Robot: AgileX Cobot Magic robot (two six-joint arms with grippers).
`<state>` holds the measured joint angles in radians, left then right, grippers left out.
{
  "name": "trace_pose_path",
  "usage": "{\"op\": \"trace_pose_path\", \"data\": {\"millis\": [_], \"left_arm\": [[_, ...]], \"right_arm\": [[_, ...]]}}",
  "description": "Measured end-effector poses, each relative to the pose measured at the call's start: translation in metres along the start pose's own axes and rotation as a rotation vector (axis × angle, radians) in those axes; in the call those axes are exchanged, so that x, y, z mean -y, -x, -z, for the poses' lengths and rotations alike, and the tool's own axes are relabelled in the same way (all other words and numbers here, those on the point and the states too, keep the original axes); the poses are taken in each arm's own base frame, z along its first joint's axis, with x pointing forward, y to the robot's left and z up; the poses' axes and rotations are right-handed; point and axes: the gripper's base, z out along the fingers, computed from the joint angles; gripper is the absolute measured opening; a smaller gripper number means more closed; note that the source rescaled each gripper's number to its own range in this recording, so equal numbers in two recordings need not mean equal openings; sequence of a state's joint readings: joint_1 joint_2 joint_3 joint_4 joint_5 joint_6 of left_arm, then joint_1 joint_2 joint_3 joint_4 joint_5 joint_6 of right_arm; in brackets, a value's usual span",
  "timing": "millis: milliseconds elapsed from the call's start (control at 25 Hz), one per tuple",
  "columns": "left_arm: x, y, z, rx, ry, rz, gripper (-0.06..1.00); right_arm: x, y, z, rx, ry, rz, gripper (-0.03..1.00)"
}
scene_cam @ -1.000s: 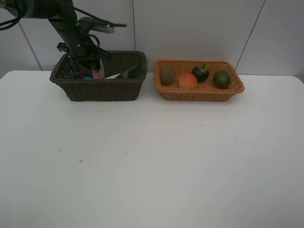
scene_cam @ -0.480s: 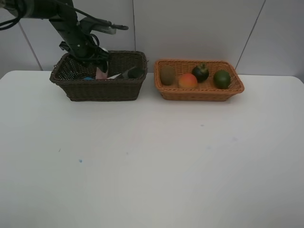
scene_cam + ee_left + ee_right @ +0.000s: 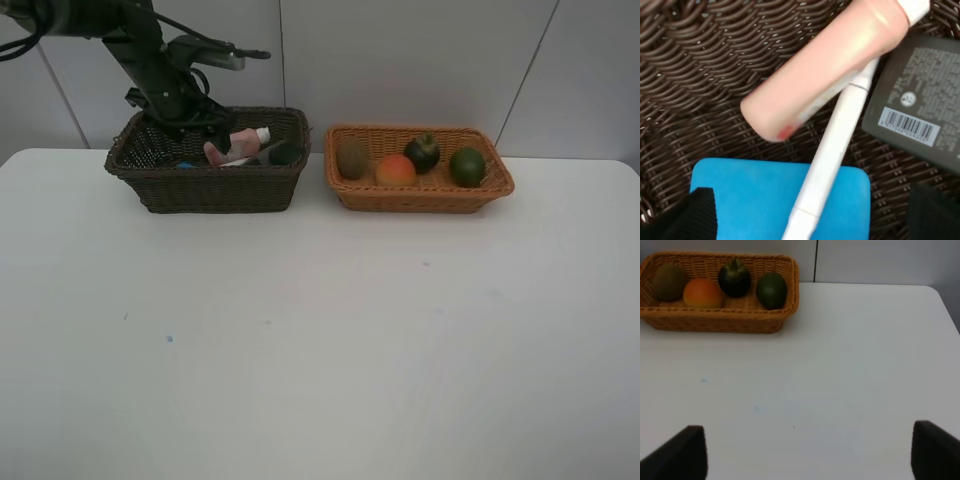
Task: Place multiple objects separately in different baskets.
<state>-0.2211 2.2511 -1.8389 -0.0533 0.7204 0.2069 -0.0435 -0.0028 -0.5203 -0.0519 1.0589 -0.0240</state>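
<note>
2 baskets, 4 fruits in orange basket (image 3: 420, 196), apparently 4 items in dark basket (image 3: 200, 186), both fingers spread

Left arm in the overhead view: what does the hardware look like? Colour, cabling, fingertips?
The left arm is matte black, built of chunky jointed links, with black cables looping loosely beside its upper links. No markings are readable. In each wrist view, only two dark, blunt fingertips show at the frame's corners; the right ones look equally plain black.
</note>
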Motion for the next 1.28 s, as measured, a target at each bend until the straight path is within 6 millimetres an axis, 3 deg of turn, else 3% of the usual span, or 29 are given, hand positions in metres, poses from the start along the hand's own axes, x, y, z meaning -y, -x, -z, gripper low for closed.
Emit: {"op": "trace_pose_path", "data": {"millis": [240, 720, 960, 1160, 1280], "left_arm": [[0.000, 0.009, 0.034, 0.019, 0.002, -0.003, 1.00], [0.001, 0.014, 0.158, 0.028, 0.031, -0.017, 1.00], [0.001, 0.000, 0.228, 0.006, 0.085, 0.025, 1.00], [0.001, -0.011, 0.289, 0.115, 0.137, 0.034, 1.00], [0.004, -0.027, 0.317, 0.155, 0.156, 0.034, 1.00]], "right_arm": [[0.000, 0.000, 0.000, 0.000, 0.000, 0.000, 0.99], [0.000, 0.000, 0.000, 0.000, 0.000, 0.000, 0.99], [0.000, 0.000, 0.000, 0.000, 0.000, 0.000, 0.99], [0.000, 0.000, 0.000, 0.000, 0.000, 0.000, 0.99], [0.000, 0.000, 0.000, 0.000, 0.000, 0.000, 0.99]]}}
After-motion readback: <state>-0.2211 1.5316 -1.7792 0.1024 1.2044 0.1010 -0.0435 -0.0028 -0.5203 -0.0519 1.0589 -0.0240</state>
